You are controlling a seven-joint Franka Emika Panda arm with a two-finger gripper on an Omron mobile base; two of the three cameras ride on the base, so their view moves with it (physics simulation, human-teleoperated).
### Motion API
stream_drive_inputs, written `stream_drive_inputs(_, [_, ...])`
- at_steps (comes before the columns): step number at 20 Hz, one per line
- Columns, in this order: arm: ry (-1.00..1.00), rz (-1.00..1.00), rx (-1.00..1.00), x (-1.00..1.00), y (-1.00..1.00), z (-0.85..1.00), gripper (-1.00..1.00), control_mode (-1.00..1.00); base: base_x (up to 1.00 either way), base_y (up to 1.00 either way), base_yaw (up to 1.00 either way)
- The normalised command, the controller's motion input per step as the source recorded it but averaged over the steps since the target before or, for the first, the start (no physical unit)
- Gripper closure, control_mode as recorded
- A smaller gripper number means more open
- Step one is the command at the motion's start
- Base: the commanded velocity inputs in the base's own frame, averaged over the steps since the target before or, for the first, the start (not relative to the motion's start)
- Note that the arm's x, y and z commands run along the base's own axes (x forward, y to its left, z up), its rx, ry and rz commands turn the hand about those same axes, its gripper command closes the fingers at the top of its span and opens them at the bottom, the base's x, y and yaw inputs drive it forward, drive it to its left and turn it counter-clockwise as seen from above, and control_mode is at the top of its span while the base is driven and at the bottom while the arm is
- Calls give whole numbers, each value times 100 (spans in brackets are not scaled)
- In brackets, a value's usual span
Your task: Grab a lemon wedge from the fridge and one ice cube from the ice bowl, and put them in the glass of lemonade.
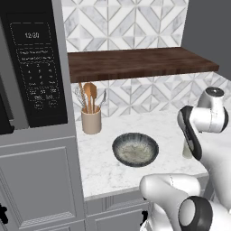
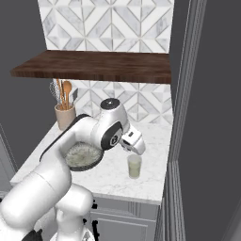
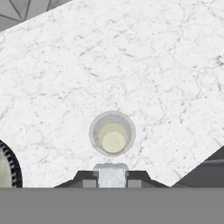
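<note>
The glass of lemonade [image 3: 112, 133] stands on the white marble counter, straight below my gripper [image 3: 110, 177]. A small pale whitish ice cube [image 3: 110, 173] sits between the two dark fingertips, and the gripper is shut on it. From the right base view the hand [image 2: 136, 147] hangs just above the glass [image 2: 134, 166]. In the left base view the arm covers most of the glass [image 1: 187, 151]. The ice bowl [image 1: 135, 149] [image 2: 84, 156] lies to the left of the glass, its dark rim [image 3: 12, 166] at the edge of the hand view. The lemon wedge is out of view.
A beige utensil crock [image 1: 91, 120] [image 2: 65, 116] stands at the back left under a dark wooden shelf [image 1: 135, 63]. The dark grey fridge side [image 2: 207, 117] bounds the counter on the right. A microwave [image 1: 38, 67] sits in the cabinet wall on the left.
</note>
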Motion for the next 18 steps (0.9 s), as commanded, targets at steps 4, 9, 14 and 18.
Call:
stream_drive_inputs(4, [9, -3, 0, 31, 0, 0, 100, -100, 0, 0, 0])
stream_drive_inputs(9, [4, 0, 0, 10, -19, 0, 100, -100, 0, 0, 0])
stream_drive_inputs(14, [2, 0, 0, 14, -14, 0, 100, -100, 0, 0, 0])
stream_drive_inputs(18, [0, 0, 0, 6, 0, -6, 100, -100, 0, 0, 0])
